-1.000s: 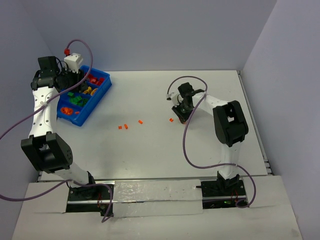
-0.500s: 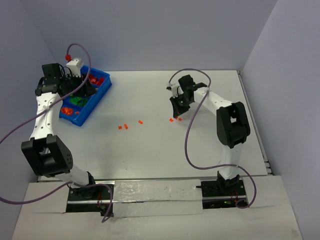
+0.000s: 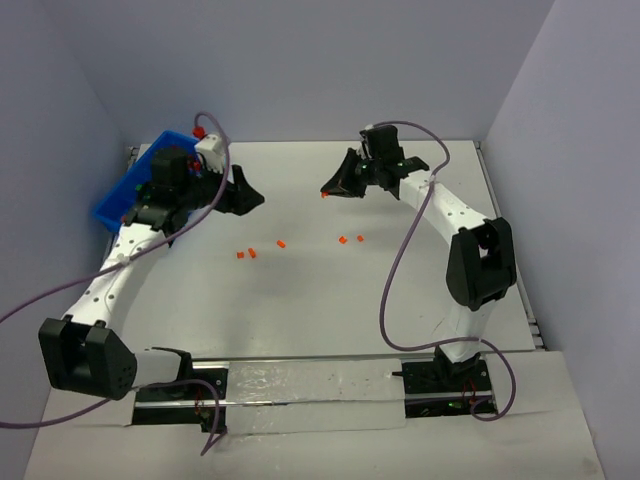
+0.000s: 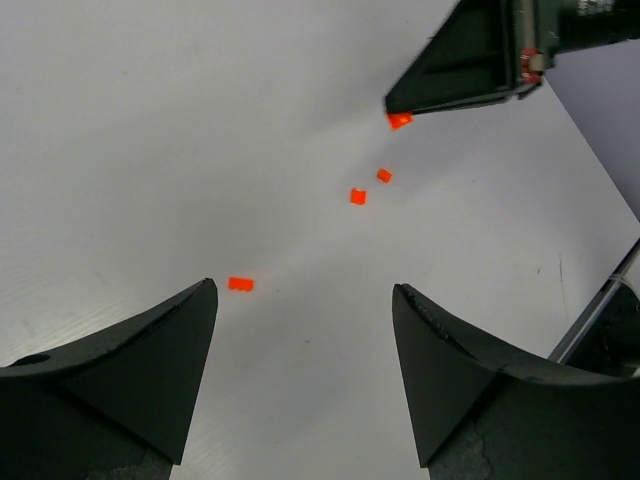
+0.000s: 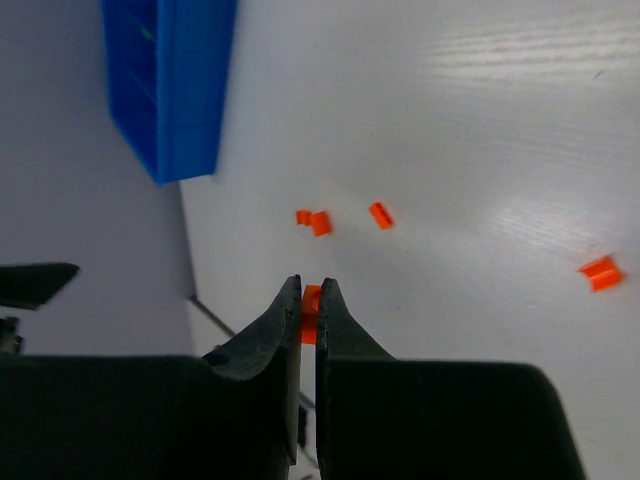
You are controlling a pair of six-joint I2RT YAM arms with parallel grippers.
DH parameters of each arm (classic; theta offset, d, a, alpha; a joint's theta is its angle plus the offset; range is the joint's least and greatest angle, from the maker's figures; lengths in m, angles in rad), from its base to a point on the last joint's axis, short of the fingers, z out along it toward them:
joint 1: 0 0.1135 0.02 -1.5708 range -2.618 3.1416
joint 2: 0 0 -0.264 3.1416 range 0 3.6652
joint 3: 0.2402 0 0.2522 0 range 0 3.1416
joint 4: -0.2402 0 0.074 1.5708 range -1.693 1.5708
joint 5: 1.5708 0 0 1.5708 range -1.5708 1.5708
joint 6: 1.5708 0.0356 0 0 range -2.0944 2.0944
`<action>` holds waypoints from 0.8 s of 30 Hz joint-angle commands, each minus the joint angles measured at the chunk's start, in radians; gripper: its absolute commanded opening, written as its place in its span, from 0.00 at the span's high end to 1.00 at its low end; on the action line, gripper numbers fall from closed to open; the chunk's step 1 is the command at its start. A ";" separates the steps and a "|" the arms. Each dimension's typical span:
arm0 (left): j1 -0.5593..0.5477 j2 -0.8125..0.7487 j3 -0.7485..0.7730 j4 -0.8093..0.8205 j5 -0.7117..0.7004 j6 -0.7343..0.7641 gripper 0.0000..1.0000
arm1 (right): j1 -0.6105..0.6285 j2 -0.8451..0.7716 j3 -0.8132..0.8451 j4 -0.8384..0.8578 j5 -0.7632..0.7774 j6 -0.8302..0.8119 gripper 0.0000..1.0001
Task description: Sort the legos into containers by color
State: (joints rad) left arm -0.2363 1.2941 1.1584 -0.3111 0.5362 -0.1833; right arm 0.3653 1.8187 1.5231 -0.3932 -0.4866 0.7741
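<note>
Risen from the table [image 3: 300,300], right gripper [image 5: 308,284] pinches a tiny orange plastic brick [image 5: 310,318] by its flat sides (likely light, rigid, slippery); left gripper [image 4: 305,290] gapes wide.

A white table [image 3: 300,300] (matte, faintly grained) sits between pale lilac walls [image 3: 300,60].

Five tiny orange legos [image 3: 282,243] lie scattered across the middle of the white counter [image 3: 300,310]: two just beside each other at the left, one alone, two near each other at the right; another orange lego [image 5: 311,300] sits pinched in the right gripper [image 5: 309,288]; the blue bin [image 3: 125,190], with inner dividers, stands at the counter's far left edge.
</note>
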 commanded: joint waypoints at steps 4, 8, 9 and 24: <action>-0.185 0.132 0.082 0.080 -0.207 -0.111 0.23 | 0.065 -0.049 -0.080 0.194 -0.060 0.394 1.00; -0.213 0.197 0.129 0.079 -0.179 -0.169 0.25 | 0.083 -0.062 -0.101 0.221 -0.084 0.436 1.00; -0.213 0.204 0.130 0.079 -0.179 -0.170 0.25 | 0.086 -0.065 -0.101 0.226 -0.084 0.441 1.00; -0.253 0.274 0.176 0.090 -0.177 -0.197 0.35 | 0.098 -0.108 -0.203 0.369 -0.173 0.563 1.00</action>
State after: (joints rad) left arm -0.4892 1.5548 1.2819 -0.2656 0.3626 -0.3577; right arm 0.4561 1.7793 1.3327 -0.1118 -0.6211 1.2942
